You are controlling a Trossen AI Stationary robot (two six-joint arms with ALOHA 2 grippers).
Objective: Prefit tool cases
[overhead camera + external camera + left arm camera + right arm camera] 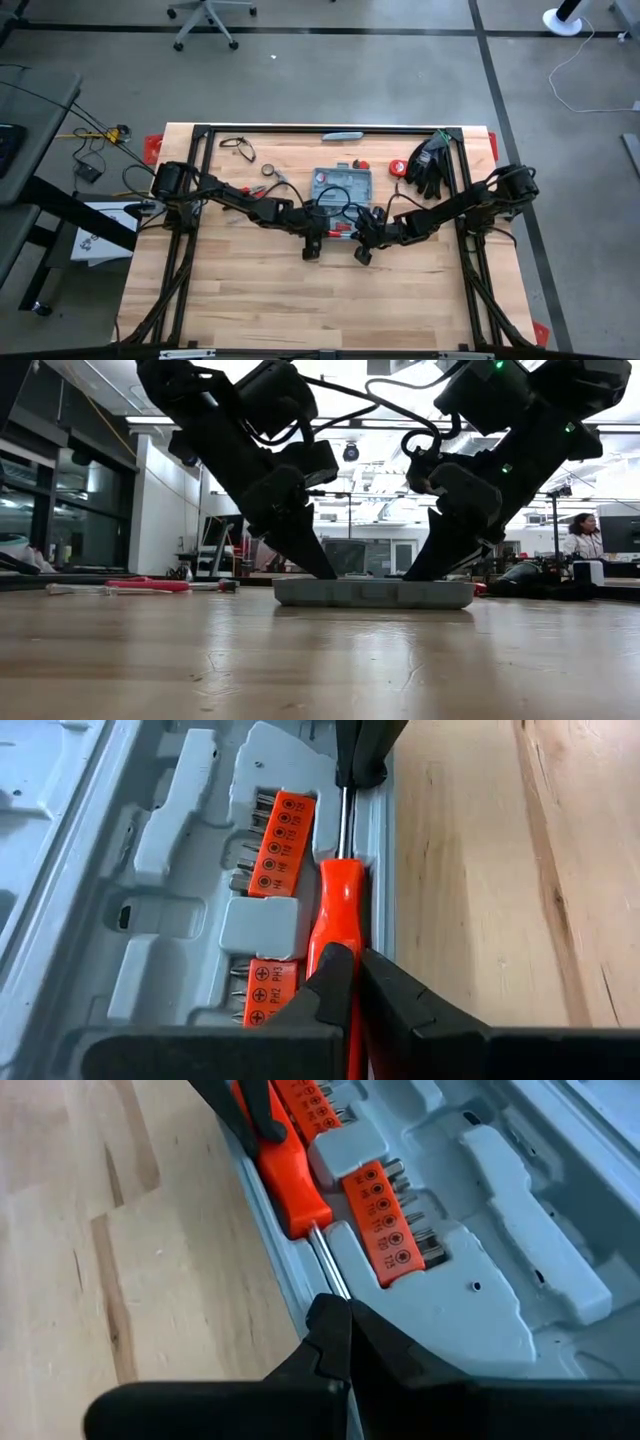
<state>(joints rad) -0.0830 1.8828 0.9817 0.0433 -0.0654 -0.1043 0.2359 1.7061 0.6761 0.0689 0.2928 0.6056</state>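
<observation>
The blue-grey tool case lies open in the middle of the table, flat on its underside. Its moulded inside holds orange bit strips. A red-handled screwdriver lies along the tray's near edge, handle to the left and shaft to the right. My left gripper is shut just above its handle. My right gripper is shut at its shaft. Both reach down onto the case in the low view, the left gripper and the right gripper. My left gripper is shut just above the screwdriver's red handle, slanting down from the table's left, fingers pointing along the tool. The screwdriver lies level in the tray beside the case's near wall. My right gripper is shut at the bare metal shaft near its tip, slanting down from the table's right, along the tool. The handle end lies in the tray under the left gripper's fingers.
Black gloves and a small red object lie right of the case. A slim grey-blue bar sits at the far edge. Loose tools and a dark loop lie to the left. The table's near half is bare wood.
</observation>
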